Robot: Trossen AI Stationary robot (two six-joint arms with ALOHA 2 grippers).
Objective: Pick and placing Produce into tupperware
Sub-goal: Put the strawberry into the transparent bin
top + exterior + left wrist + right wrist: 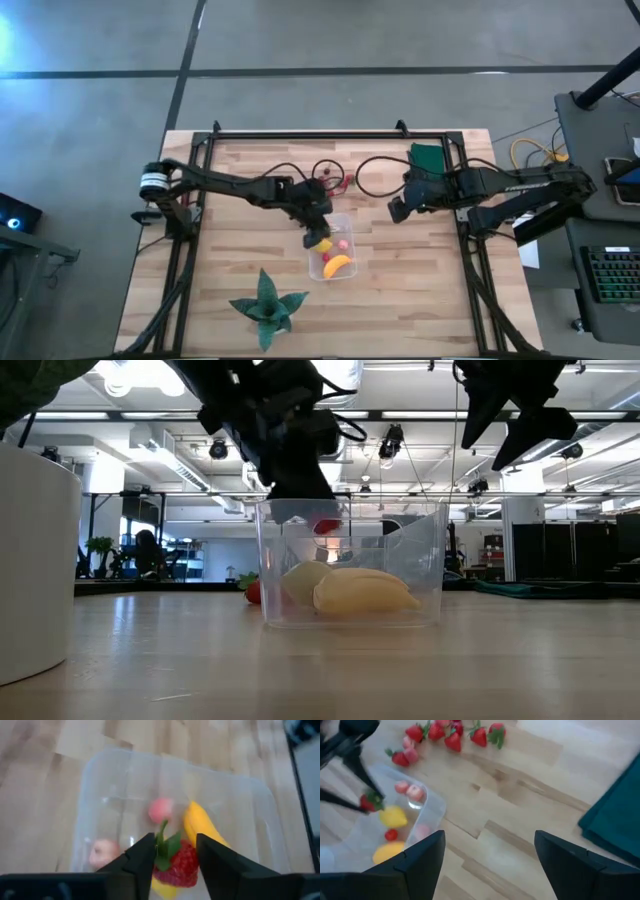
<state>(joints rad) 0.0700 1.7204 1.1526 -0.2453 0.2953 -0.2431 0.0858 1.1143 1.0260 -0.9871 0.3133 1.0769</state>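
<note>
The clear tupperware (352,228) stands on the wooden table a little near of its middle. Inside lie a banana (338,266), a lemon (324,244) and a few pink and red strawberry pieces (415,792). My left gripper (175,842) hovers over the tupperware's far left part, shut on a red strawberry (181,866). More strawberries (335,182) lie loose on the table beyond the tupperware. My right gripper (397,210) is open and waits above the table to the right of the tupperware, touching nothing. My left gripper pinches the red strawberry between its two fingers, one finger (142,857) on each flank just below the green leaf cap (167,847). The fingers point down from above. The strawberry (368,802) is lifted clear, about level with the tupperware's rim (345,508).
A green spiky-leaved plant (265,305) in a white pot (30,560) stands near the table's near edge, left of the tupperware. A dark green flat rectangle (428,157) lies at the far right. Black cables (375,175) loop by the loose strawberries.
</note>
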